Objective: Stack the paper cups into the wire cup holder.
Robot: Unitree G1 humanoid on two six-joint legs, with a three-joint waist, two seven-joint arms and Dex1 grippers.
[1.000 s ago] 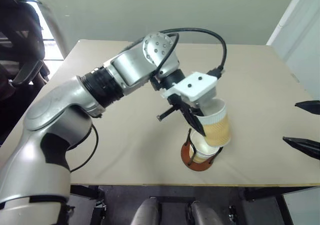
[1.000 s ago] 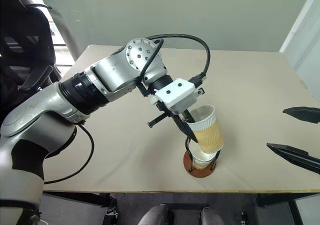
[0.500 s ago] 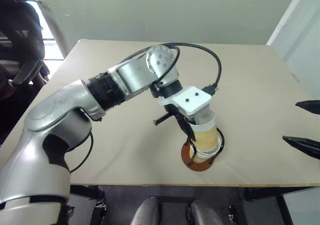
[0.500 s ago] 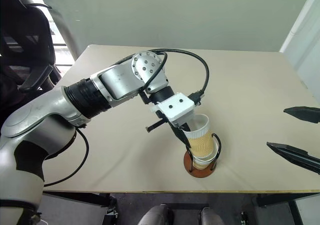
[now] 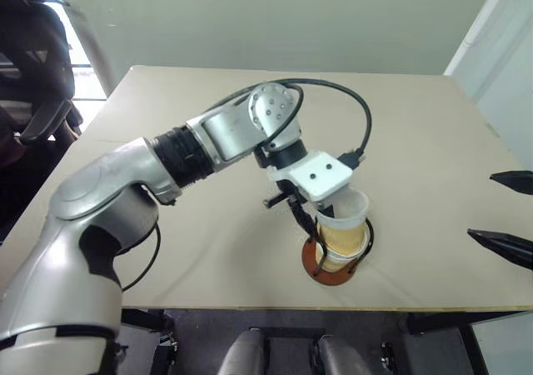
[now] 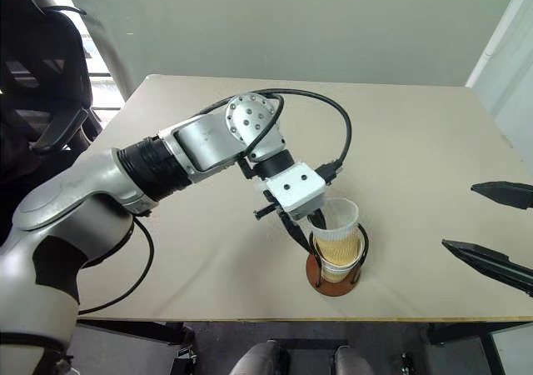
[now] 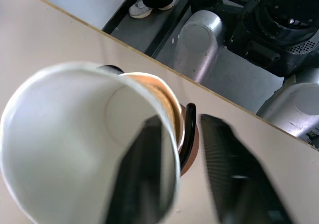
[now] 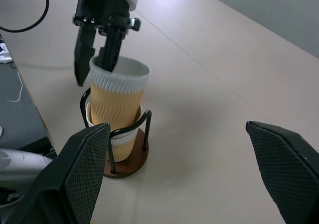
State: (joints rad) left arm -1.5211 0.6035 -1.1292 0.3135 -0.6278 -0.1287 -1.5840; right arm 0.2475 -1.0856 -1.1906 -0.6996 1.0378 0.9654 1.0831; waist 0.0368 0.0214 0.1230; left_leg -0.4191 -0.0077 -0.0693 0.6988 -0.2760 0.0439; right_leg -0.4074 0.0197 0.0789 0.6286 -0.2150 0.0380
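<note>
Soft, even daylight enters from a window (image 5: 71, 67) at the head views' upper left, casting faint shadows on the table (image 5: 416, 142). The metal arm (image 6: 200, 146) carries bright highlights. In the left wrist view the near paper cup (image 7: 75, 149) and black fingers (image 7: 139, 184) blur out of focus

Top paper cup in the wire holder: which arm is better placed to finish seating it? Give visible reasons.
Left. Its pincer straddles the top cup's rim above the wire cup holder. The right pincer hangs open, well aside.

Beige table (image 5: 208, 250), wire cup holder (image 8: 127, 159) with nested paper cups (image 8: 118, 102) near its front edge
</note>
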